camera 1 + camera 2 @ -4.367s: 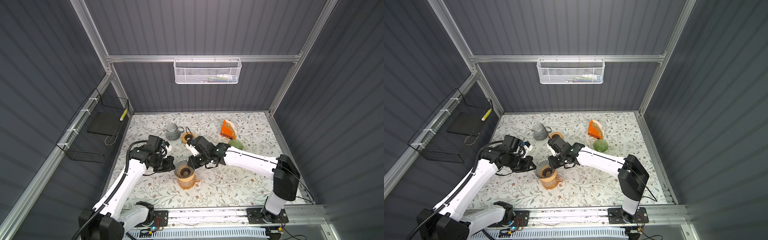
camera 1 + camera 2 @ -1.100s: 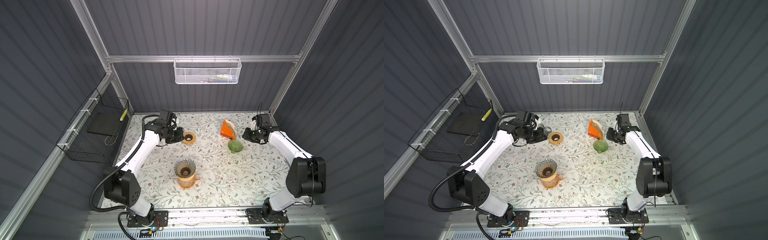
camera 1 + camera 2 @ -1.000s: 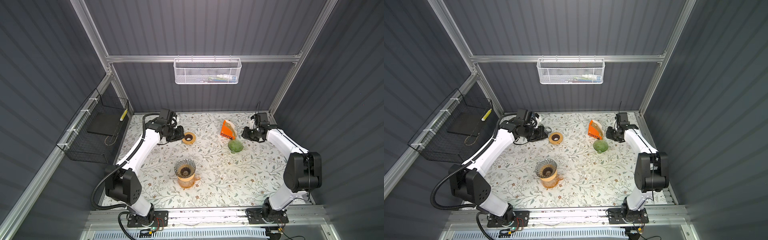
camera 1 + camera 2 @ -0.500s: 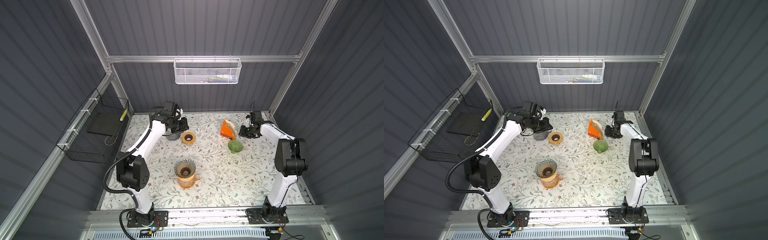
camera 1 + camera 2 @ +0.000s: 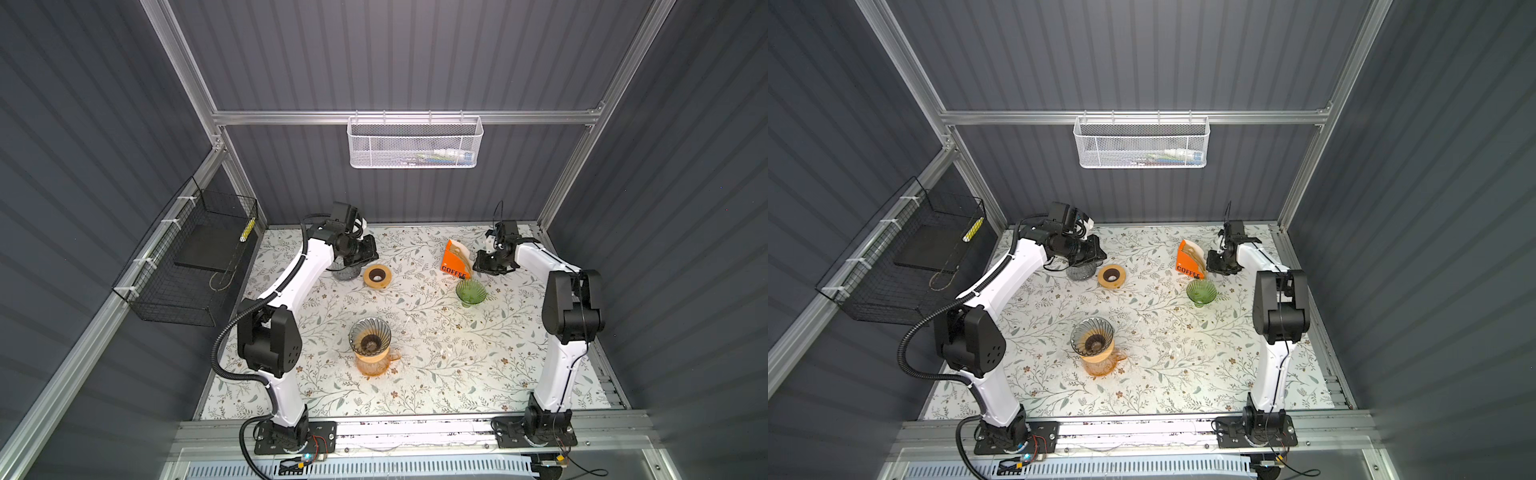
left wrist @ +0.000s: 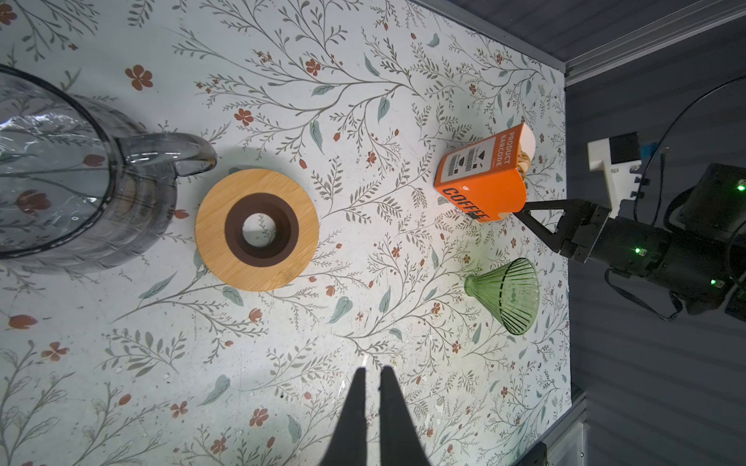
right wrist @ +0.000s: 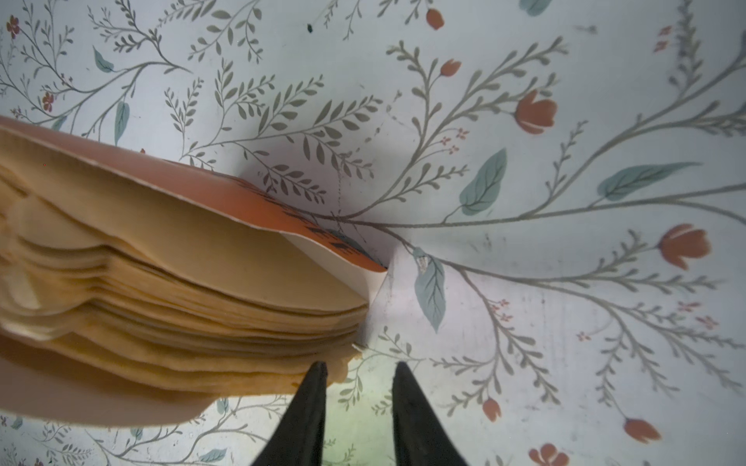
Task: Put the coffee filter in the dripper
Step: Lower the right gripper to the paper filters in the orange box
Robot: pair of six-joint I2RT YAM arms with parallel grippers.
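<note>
Looking down on a table (image 5: 449, 376) papered in leaves and flowers, with a black wire basket (image 5: 187, 270) hanging off the left wall and a white mesh basket (image 5: 415, 143) hanging on the back wall. Seeing two white arms reaching from the near edge to the far edge, the left arm (image 5: 299, 274) toward the far left corner and the right arm (image 5: 540, 262) toward the far right corner.

Finding an amber server (image 5: 374, 362) standing between the middle and the near edge and carrying a smoky dripper (image 5: 370, 336) on top. Not managing to tell whether anything is lying inside it. Finding a grey glass pitcher (image 6: 60, 181) sitting near the far left corner under the left wrist, with a wooden ring (image 6: 257, 230) lying flat just beside it.

Finding an orange box (image 6: 480, 181) marked COFFEE standing near the far right corner, its open side facing the right arm. Seeing a green dripper (image 5: 471, 291) standing just beside the box, toward the near edge.

Seeing tan paper filters (image 7: 161, 306) sitting stacked inside the box, none lifted out. Watching the right claw (image 7: 359, 368) hovering at the box's open side, tips parted and gripping nothing, one tip lying against the edge of the outermost filter. Watching the left claw (image 6: 374, 369) hanging over the table near the ring, tips pressed almost together and carrying nothing.
</note>
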